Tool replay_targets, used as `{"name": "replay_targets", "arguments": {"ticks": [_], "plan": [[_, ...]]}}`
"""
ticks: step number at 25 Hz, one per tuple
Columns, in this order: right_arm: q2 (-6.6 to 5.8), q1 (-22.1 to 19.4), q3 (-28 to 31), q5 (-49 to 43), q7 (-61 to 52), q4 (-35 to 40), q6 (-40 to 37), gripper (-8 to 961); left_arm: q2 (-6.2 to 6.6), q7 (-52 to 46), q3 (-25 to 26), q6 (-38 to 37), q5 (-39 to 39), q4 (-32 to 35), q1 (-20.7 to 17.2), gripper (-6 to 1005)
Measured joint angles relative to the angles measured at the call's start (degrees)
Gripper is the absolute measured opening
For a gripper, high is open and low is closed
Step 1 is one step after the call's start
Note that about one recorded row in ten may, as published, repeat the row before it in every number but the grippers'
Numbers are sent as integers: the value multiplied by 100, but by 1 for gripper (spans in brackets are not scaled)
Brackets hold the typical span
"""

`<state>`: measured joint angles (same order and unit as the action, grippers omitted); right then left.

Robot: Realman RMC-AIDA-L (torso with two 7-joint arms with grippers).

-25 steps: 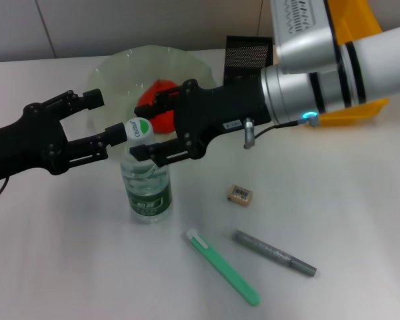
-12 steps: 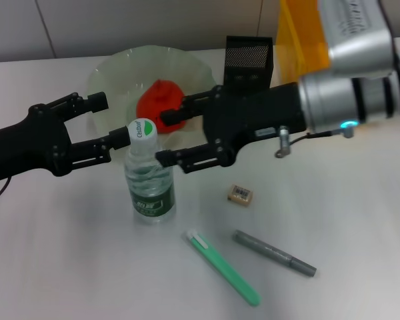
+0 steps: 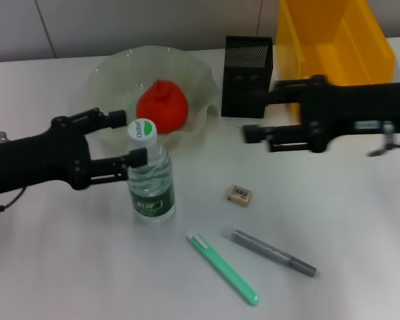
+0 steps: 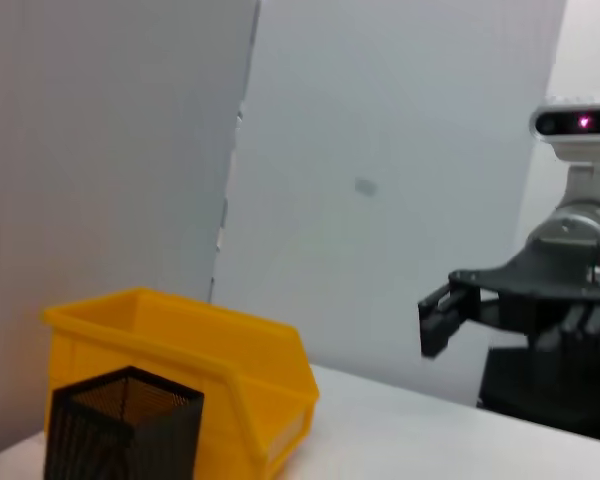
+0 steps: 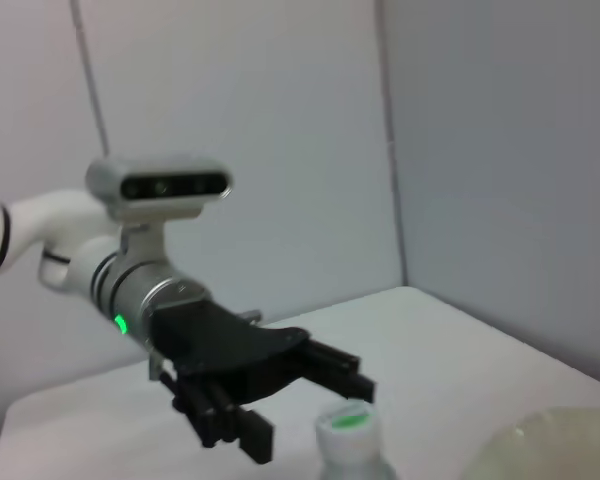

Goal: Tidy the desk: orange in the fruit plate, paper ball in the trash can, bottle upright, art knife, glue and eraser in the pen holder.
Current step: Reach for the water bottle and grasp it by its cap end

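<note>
The bottle point(image 3: 150, 177) stands upright on the table, white cap point(image 3: 142, 130) on top. My left gripper point(image 3: 128, 139) is open at the bottle's neck, with neither fingertip point(image 3: 137, 158) touching it. My right gripper point(image 3: 263, 110) is open and empty, hanging just in front of the pen holder point(image 3: 249, 67). The orange point(image 3: 162, 103) lies in the fruit plate point(image 3: 107, 73). The eraser point(image 3: 240, 194), the green art knife point(image 3: 223, 268) and the grey glue stick point(image 3: 273, 253) lie on the table. The trash can point(image 3: 337, 40) stands back right. The paper ball is out of view.
The left wrist view shows the trash can point(image 4: 180, 370), the pen holder point(image 4: 125, 425) and my right gripper point(image 4: 460, 310) farther off. The right wrist view shows my left gripper point(image 5: 305, 405) by the bottle cap point(image 5: 348, 425). A wall runs behind the table.
My right gripper has drawn away from the bottle's neck to the right, as far as the pen holder. My left gripper has moved slightly right, closer to the bottle. The bottle stays upright.
</note>
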<state>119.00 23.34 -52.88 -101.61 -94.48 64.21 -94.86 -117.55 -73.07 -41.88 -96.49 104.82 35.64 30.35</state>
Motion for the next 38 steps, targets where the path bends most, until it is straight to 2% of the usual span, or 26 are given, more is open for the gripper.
{"name": "replay_targets", "arguments": {"ticks": [1, 2, 3, 6, 11, 24, 36, 38], "plan": [[0, 0, 0, 0, 0, 0, 0, 672, -20, 19, -3, 11, 65, 2, 31, 794], [0, -144, 356, -76, -12, -2, -195, 672, -20, 19, -3, 11, 65, 2, 31, 792], [0, -144, 356, -76, -12, -2, -195, 672, -36, 29, -4, 21, 110, 2, 64, 790], [0, -366, 907, -427, -16, -61, -298, 672, -68, 33, -5, 34, 193, 0, 163, 784], [-13, -525, 1355, -879, 16, -356, -252, 672, -90, 87, -5, 127, 180, -4, 216, 773], [-52, -910, 1602, -923, 328, -497, -371, 671, -111, 483, 23, 491, 37, -356, 252, 746], [-70, -982, 1845, -1072, 550, -514, -612, 671, -107, 543, -31, 594, 43, -512, 396, 721], [-71, -987, 1857, -1072, 556, -543, -593, 671, -109, 547, -68, 594, 31, -512, 401, 607]]}}
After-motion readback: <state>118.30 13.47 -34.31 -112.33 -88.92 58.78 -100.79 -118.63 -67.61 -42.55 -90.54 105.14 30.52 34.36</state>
